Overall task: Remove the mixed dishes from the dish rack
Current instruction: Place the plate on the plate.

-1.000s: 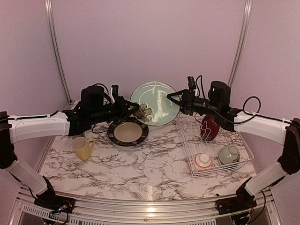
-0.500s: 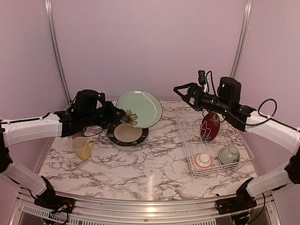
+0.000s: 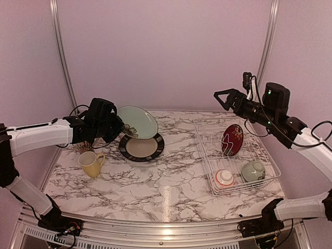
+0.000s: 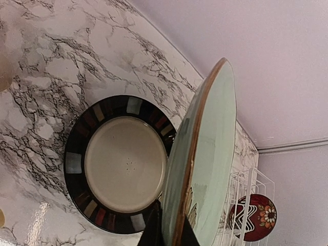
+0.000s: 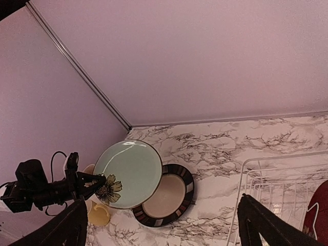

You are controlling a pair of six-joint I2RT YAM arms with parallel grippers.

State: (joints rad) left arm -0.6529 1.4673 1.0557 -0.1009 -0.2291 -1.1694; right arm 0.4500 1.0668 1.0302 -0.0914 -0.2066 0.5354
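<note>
The red patterned plate [image 5: 319,220] is cut off (right wrist view), perhaps mostly.

A pale green plate [image 3: 137,122] with a brown flower painted near its rim tilts in the air, gripped at that flowered edge, above the left side of a black-rimmed cream plate [image 3: 142,149] lying flat and face up on the marble tabletop [image 3: 171,181]. A yellow mug [image 3: 92,164] stands upright just left of the flat plate, its handle turned to the right. On the right, the white wire dish rack [image 3: 205,161] holds a red patterned plate [image 3: 232,140] on edge among the tines, with a red-rimmed white bowl [image 3: 224,178] and a pale green bowl [image 3: 252,170] side by side at its near end.
</note>
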